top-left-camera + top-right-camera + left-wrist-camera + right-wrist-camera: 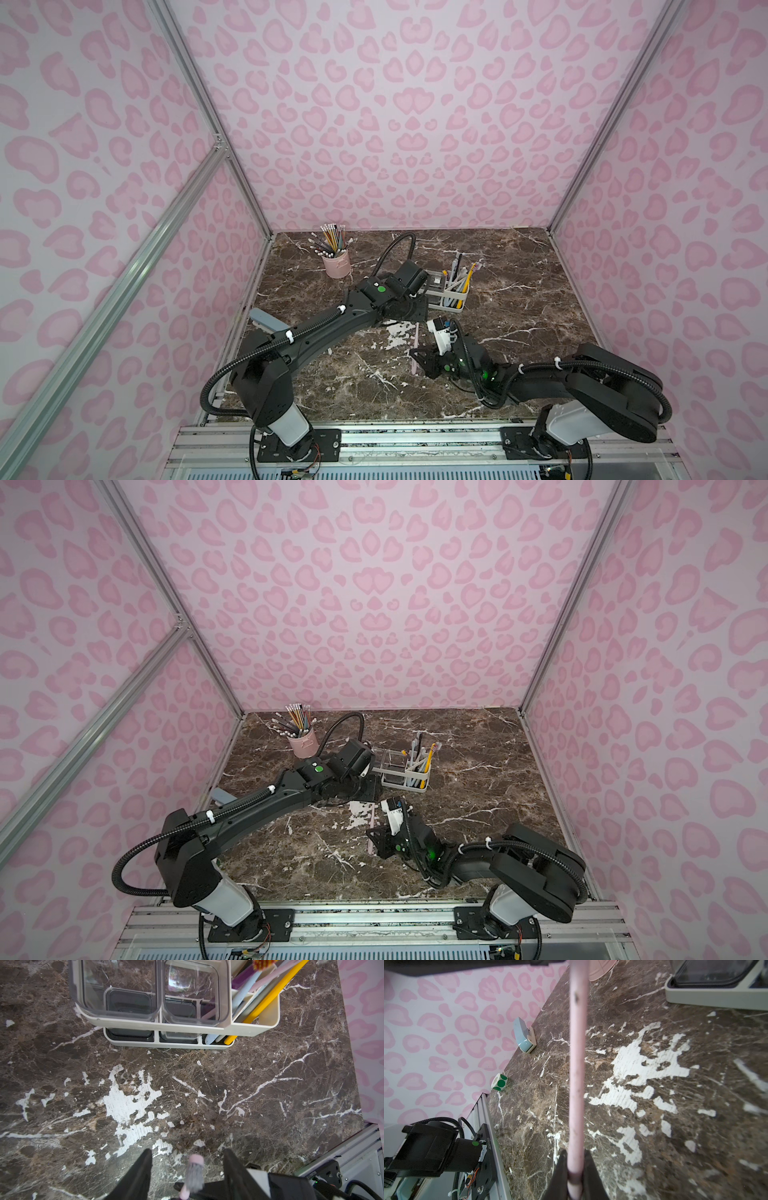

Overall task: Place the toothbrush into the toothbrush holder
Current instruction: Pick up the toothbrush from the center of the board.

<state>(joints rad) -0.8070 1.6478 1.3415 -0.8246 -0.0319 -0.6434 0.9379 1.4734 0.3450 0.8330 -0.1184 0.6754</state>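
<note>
Pink toothbrush is sitting clamped in right gripper, left gripper gaping apart; not yet in the holder.

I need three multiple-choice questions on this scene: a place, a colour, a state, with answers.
1. The pencil cup stands where? A) at the back, on the left arm's side of the toothbrush holder B) inside the holder C) beside the right arm's base
2. The toothbrush in the right hand is: A) yellow B) pink C) green
3. The left hand is: A) shut on the toothbrush B) shut on the holder C) open
Answers: 1 A, it stands by the back wall; 2 B, its handle is pink; 3 C, its fingers stand apart around the bristles.
</note>
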